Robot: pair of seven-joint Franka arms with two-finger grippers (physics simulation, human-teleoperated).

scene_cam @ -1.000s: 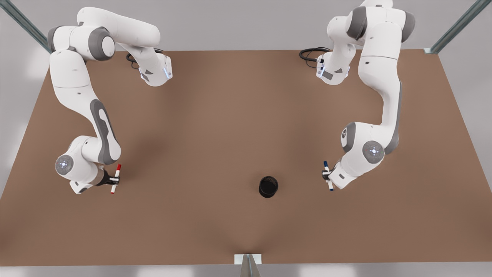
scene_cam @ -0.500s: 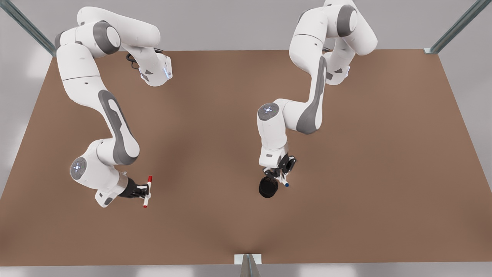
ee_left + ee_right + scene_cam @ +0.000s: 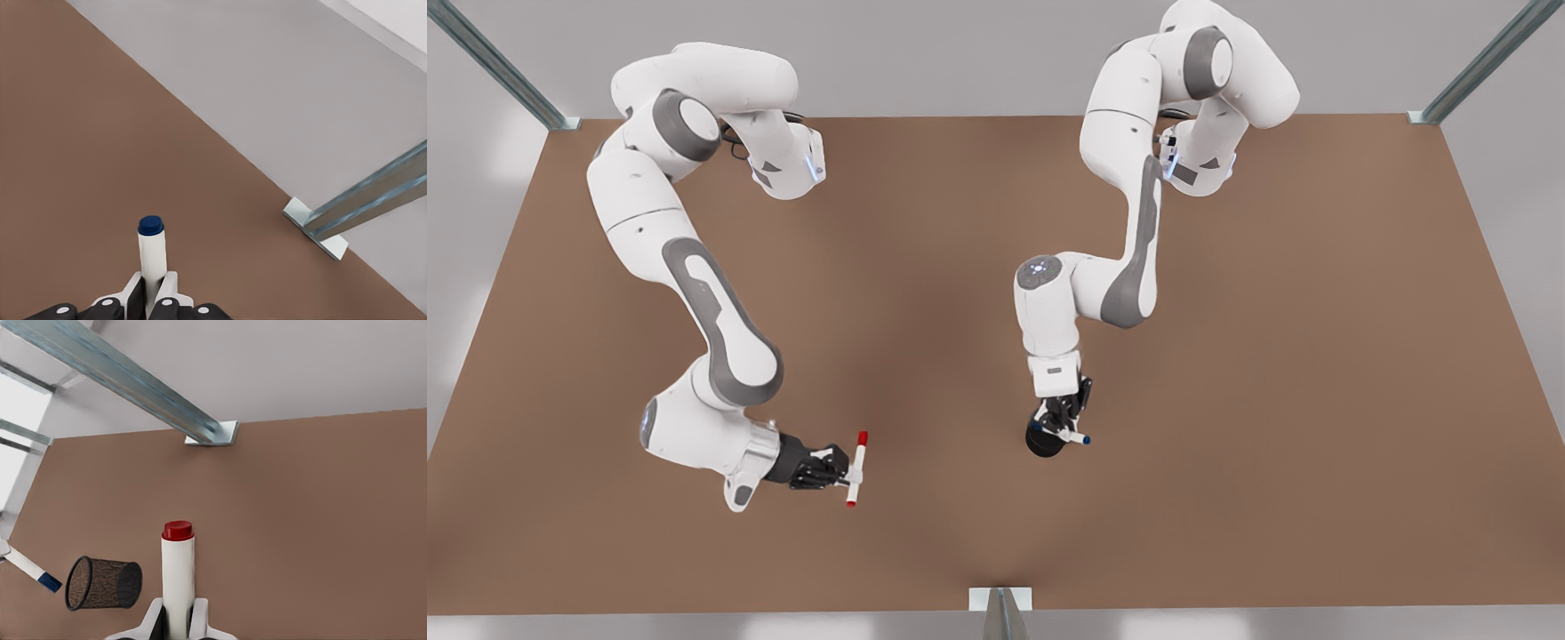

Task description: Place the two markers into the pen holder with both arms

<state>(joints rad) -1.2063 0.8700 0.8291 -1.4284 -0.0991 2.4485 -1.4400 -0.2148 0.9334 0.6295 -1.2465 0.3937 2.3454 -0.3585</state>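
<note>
- Since half a second ago, I see my right gripper (image 3: 845, 469) has carried the red marker (image 3: 855, 468) farther toward the middle of the brown table (image 3: 1316, 356). My left gripper (image 3: 1055, 433) has settled lower over the pen holder (image 3: 1042, 444), and its blue marker (image 3: 1069, 436) now lies more sideways.
- On the front view's left, my right gripper is pinched tight on the red marker's white middle. In the right wrist view the red marker (image 3: 178, 577) sticks straight out between the fingers. The pen holder (image 3: 103, 583) sits off to one side, well apart.
- What could go wrong here: if I swing this arm in too soon, the two arms could bump over the cup.
- Toward the front view's right, my left gripper is closed on the blue marker. The left wrist view shows the blue marker (image 3: 151, 257) squeezed between the fingers (image 3: 168, 287).
- What could go wrong here: the blue marker looks to slant down just above the pen holder's rim, not pointing straight down. If I let go now, I think it could land on the rim and roll off, or tip the cup.
</note>
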